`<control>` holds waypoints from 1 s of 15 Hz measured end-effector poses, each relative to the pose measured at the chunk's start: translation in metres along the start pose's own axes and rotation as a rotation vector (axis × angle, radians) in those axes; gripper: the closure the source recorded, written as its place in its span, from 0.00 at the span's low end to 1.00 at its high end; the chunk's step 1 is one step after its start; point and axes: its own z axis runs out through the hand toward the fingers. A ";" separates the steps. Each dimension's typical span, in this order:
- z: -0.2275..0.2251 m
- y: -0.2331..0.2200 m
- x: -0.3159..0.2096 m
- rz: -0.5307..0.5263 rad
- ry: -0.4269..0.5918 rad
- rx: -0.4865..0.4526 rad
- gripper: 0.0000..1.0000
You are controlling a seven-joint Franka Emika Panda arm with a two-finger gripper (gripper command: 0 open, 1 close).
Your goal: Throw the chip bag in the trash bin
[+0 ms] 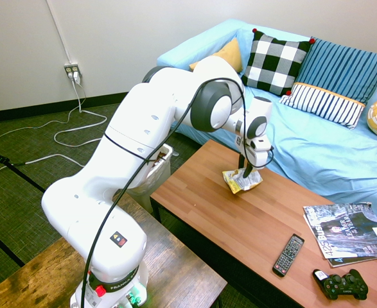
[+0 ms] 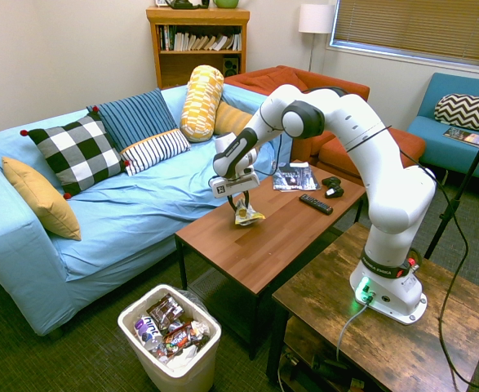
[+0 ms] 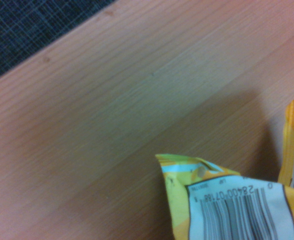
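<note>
The chip bag [image 1: 241, 181], yellow and silver and crinkled, stands on the wooden coffee table [image 1: 239, 224] near its far left corner by the sofa. My gripper [image 1: 246, 171] points straight down onto the bag's top. From the other side, the gripper [image 2: 243, 202] sits right over the chip bag [image 2: 248, 216]. The wrist view shows a corner of the chip bag [image 3: 227, 200] with a barcode, lying on the wood. The white trash bin [image 2: 182, 371] stands on the floor off the table's end, holding dark wrappers. Behind my arm, part of the trash bin [image 1: 164, 168] shows.
A remote [image 1: 288, 255], a black game controller [image 1: 340, 285] and a magazine [image 1: 345, 234] lie at the table's other end. The blue sofa [image 1: 316, 147] with pillows runs along the table's far side. A darker wooden table [image 2: 402, 327] bears the arm.
</note>
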 end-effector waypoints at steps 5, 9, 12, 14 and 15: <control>-0.031 0.008 -0.024 -0.116 0.022 0.079 1.00; -0.102 0.038 -0.120 -0.300 0.093 0.181 1.00; -0.131 0.052 -0.217 -0.409 0.163 0.225 1.00; -0.125 0.062 -0.281 -0.478 0.205 0.224 1.00; -0.118 0.068 -0.311 -0.512 0.224 0.216 1.00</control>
